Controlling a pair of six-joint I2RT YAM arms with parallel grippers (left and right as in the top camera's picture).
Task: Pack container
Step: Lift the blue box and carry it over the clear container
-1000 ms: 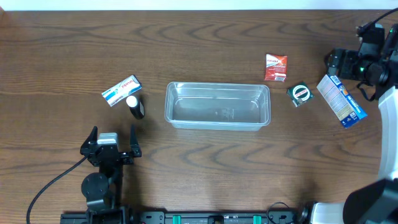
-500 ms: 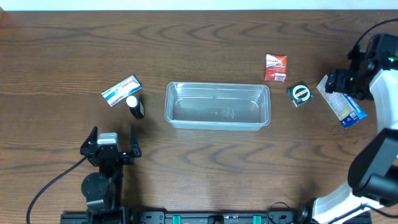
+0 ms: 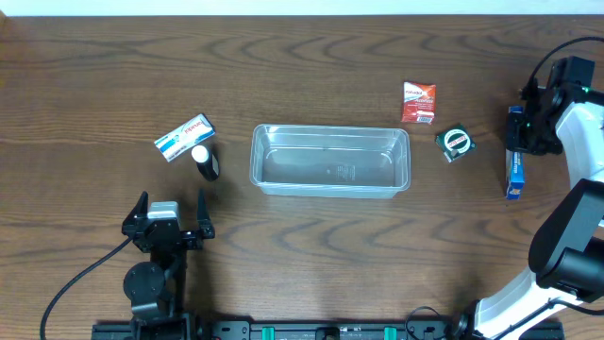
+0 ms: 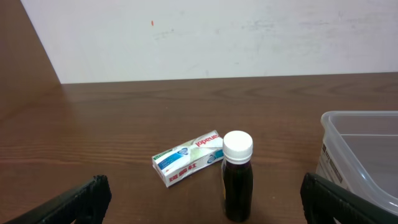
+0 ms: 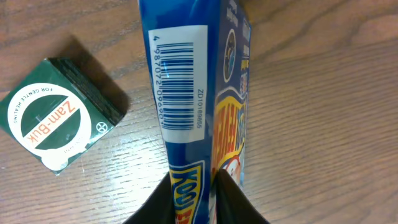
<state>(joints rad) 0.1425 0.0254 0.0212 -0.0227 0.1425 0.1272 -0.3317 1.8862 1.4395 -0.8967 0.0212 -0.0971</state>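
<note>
Container: clear plastic tub point(image 3: 329, 160) with rounded corners and a rim; it lies in the middle of the wooden table point(image 3: 311, 255), long side across the overhead view; the left wrist view shows one corner of it point(image 4: 360, 155) at the right edge

Container to right gripper: well apart; the right gripper point(image 3: 522, 127) is far out on the right side of the table, beyond the short right end of the container; nothing of the gripper touches the tub

Container to left gripper: apart; the left gripper point(image 3: 172, 203) is toward the front and to the left of the container, not touching it

Right gripper: clenched on the blue box point(image 3: 514, 156); in the right wrist view its two dark fingers point(image 5: 155, 208) press both sides of the narrow box point(image 5: 199, 93), which stands on a thin edge, barcode face up

Left gripper: released; jaws spread wide with only table between them, well above the table

Zam-Buk box: small green box point(image 3: 456, 143) with a white round label; it lies between the container and the blue box, just beside the blue box in the right wrist view point(image 5: 59, 115) but not touching it

Red packet: small red and white packet point(image 3: 418, 102); flat on the table, behind the right end of the container, near it

Dark bottle: upright, white cap point(image 4: 237, 180); near the left end of the container point(image 3: 205, 161), apart from it

White carton: small, with blue and green print point(image 3: 184, 138); flat, just behind the bottle and to its left point(image 4: 188, 159); the print is too small to read for sure
</note>
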